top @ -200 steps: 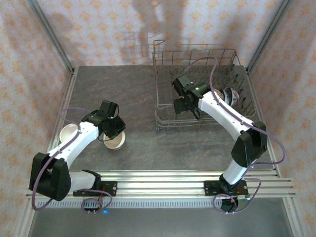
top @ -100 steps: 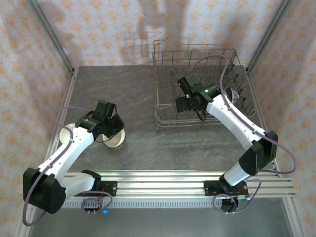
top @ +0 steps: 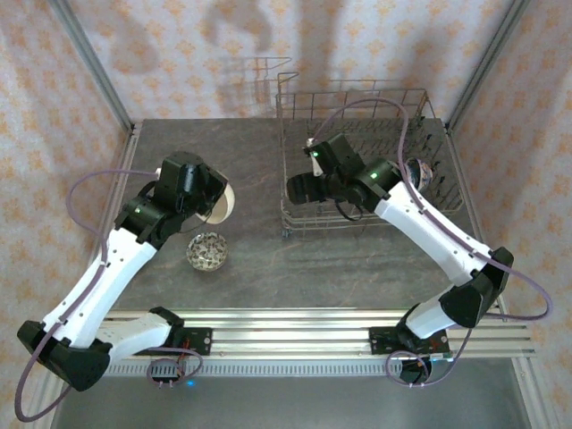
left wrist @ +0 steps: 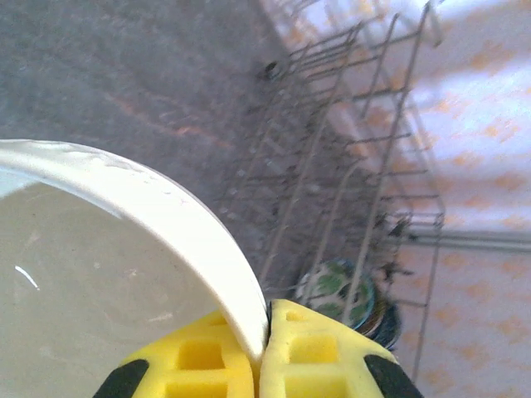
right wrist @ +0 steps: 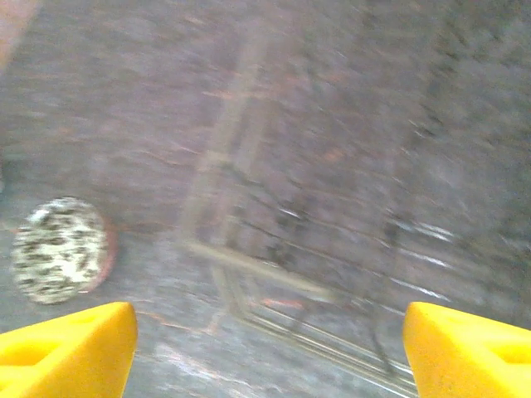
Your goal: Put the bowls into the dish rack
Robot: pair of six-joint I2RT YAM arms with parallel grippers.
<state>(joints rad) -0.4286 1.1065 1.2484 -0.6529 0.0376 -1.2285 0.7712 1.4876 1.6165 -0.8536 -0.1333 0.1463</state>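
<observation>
My left gripper [top: 213,200] is shut on the rim of a plain cream bowl [top: 223,202], held tilted above the table left of the dish rack [top: 295,213]. In the left wrist view the yellow pads [left wrist: 315,352] pinch that cream bowl's rim [left wrist: 199,240], with the grey wire rack [left wrist: 332,157] beyond. A speckled brown-patterned bowl [top: 206,251] sits on the table below the left arm and shows, blurred, in the right wrist view [right wrist: 58,249]. My right gripper [top: 300,188] hangs open over the rack's left edge, its fingers [right wrist: 66,342] wide apart with nothing between them.
A patterned bowl [top: 420,172] stands on edge among the tines at the rack's right side, seen green and white in the left wrist view [left wrist: 336,286]. Patterned walls enclose the table on three sides. The aluminium rail [top: 295,323] runs along the near edge.
My left arm has lifted the cream bowl off the patterned bowl and carried it up and toward the back wall. My right gripper has swung left from inside the rack to its left edge.
</observation>
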